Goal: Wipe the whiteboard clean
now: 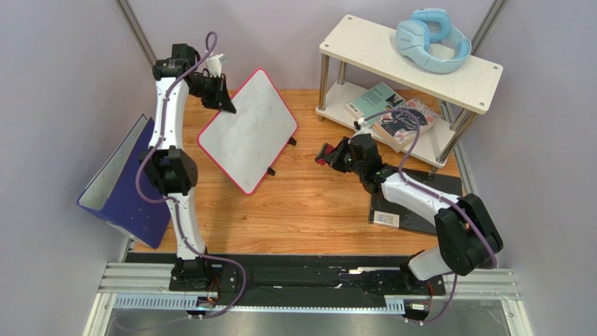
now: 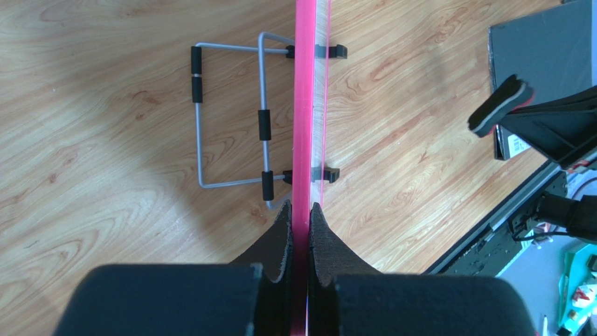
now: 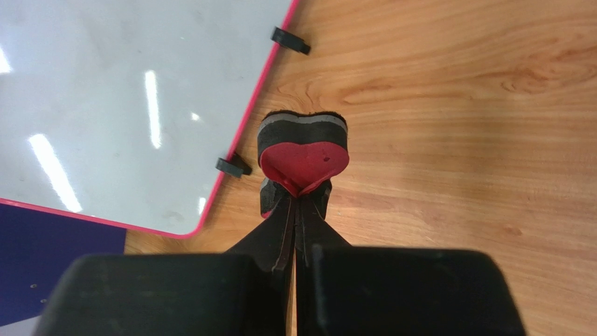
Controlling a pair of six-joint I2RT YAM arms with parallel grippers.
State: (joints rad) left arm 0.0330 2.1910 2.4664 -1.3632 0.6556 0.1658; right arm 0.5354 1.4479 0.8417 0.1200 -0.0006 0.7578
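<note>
The whiteboard point(image 1: 246, 129), white with a red-pink border and small black feet, is held tilted above the wooden table. My left gripper point(image 1: 223, 98) is shut on its top left edge; in the left wrist view the pink edge point(image 2: 303, 105) runs between my closed fingers, gripper point(image 2: 301, 210). My right gripper point(image 1: 326, 155) is shut on a red and black eraser point(image 3: 303, 154), squeezed into a heart shape, just right of the board's lower right edge point(image 3: 231, 168). The board face point(image 3: 126, 105) looks white with faint smudges. The eraser also shows in the left wrist view point(image 2: 499, 103).
A blue-purple folder point(image 1: 122, 183) leans at the left wall. A black mat point(image 1: 413, 203) lies under the right arm. A white two-tier shelf point(image 1: 413, 52) at the back right holds blue headphones point(image 1: 429, 38) and books point(image 1: 392, 115). A wire stand point(image 2: 231, 119) sits behind the board.
</note>
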